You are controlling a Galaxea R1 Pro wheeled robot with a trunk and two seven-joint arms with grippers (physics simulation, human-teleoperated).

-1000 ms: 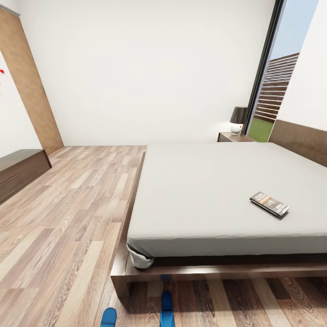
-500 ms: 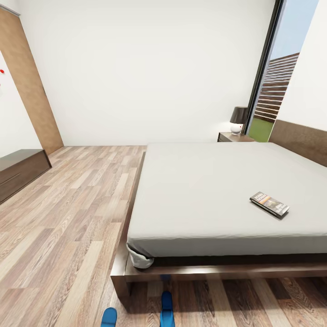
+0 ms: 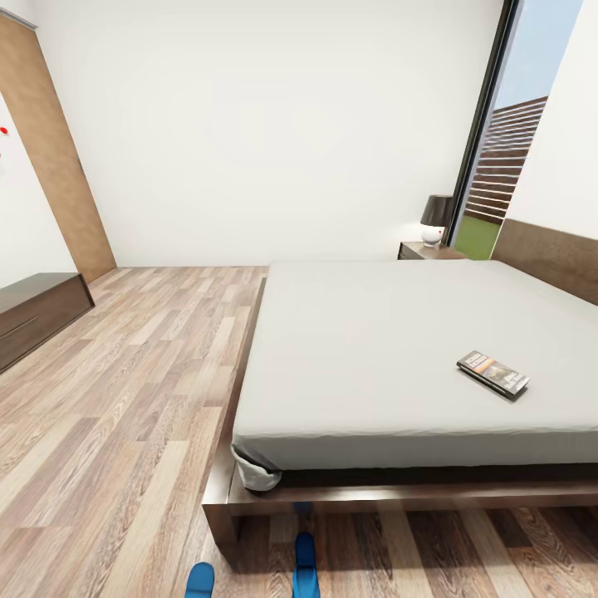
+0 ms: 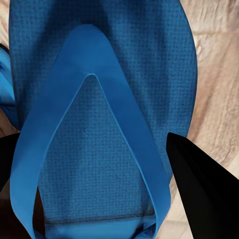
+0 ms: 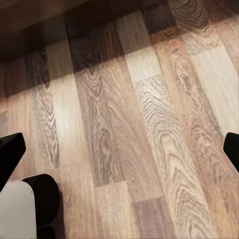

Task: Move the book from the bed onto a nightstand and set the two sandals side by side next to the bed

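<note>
A: What differs between the head view of a second ago and the present one?

B: Nothing that can be made out. The bed (image 3: 399, 349), the book (image 3: 492, 374) and the two blue sandals show in the same places in all three head pictures, so both the camera and the scene appear to be at rest.

A: Where does the book lie?

B: It lies flat on the pale mattress, toward the headboard (image 3: 552, 253) side and well apart from the nightstand (image 3: 428, 250), which stands at the far corner of the bed under a dark-shaded lamp (image 3: 437, 218).

A: And the sandals?

B: Both lie on the wooden floor (image 3: 124, 399) at the foot of the bed. One sandal (image 3: 306, 565) points toward the frame; the other sandal (image 3: 199, 579) lies near it, to its left, though whether they count as side by side is hard to judge, since both are cut by the picture's lower edge.

A: How do the end effectors stand?

B: In the left wrist view, the left gripper (image 4: 97, 164) is partly closed, its dark fingers on either side of a sandal's strap and sole, with the sandal held between them. In the right wrist view, the right gripper (image 5: 122, 149) is spread over bare floor, holding nothing.

A: What does the stillness mean for the task?

B: Probably a pause with a sandal in the left gripper's grasp, before it is moved; the book transfer is not yet done.
</note>
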